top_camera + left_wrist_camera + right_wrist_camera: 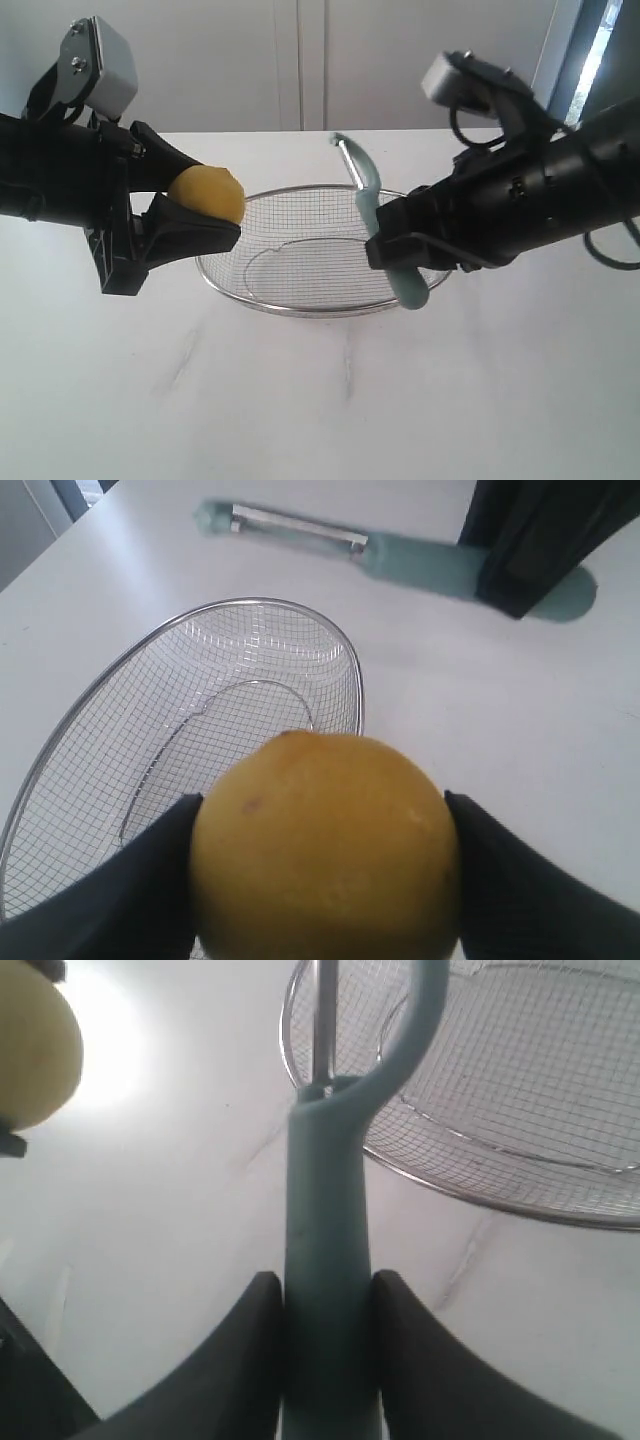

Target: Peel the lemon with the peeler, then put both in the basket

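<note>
Lemon (207, 193): yellow, skin unbroken on the sides in view, held clear of the table at the left end of the basket. Left gripper (220, 204): jaws spread wide and clamped on the lemon from two sides.

Peeler (369, 195): pale teal handle, metal blade head pointing to the far side, lifted over the right part of the basket and well apart from the lemon. Right gripper (380, 240): jaws narrowed onto the handle, its butt end sticking out below.

Wire mesh basket (310, 311): resting on the white table (320, 410), between the two arms, nothing inside.
</note>
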Controlling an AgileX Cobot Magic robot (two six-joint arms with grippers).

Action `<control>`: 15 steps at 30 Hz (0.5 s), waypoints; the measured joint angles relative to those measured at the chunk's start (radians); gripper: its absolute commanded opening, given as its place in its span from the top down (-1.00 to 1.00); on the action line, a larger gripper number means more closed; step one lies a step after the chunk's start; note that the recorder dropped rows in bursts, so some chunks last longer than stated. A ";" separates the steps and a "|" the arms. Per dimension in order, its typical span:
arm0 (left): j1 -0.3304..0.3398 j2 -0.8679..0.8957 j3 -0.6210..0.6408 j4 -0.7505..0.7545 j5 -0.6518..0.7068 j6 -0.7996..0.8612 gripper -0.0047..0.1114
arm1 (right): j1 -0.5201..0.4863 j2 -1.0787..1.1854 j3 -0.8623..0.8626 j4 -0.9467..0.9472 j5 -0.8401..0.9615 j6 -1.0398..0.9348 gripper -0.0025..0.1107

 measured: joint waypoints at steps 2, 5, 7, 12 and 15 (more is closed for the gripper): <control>0.000 0.000 0.000 0.000 0.002 0.000 0.91 | -0.002 0.056 0.000 0.090 0.023 -0.082 0.96; 0.000 0.000 0.000 0.000 0.002 0.000 0.91 | 0.016 0.132 0.000 0.240 0.056 -0.201 0.96; 0.000 0.000 0.000 0.000 0.002 0.000 0.91 | 0.037 0.179 0.000 0.319 0.065 -0.245 0.96; 0.000 0.000 0.000 0.000 0.002 0.000 0.91 | 0.089 0.264 0.000 0.452 0.082 -0.328 0.96; 0.000 0.000 0.000 0.000 0.002 0.000 0.91 | 0.110 0.282 0.000 0.512 0.095 -0.361 0.96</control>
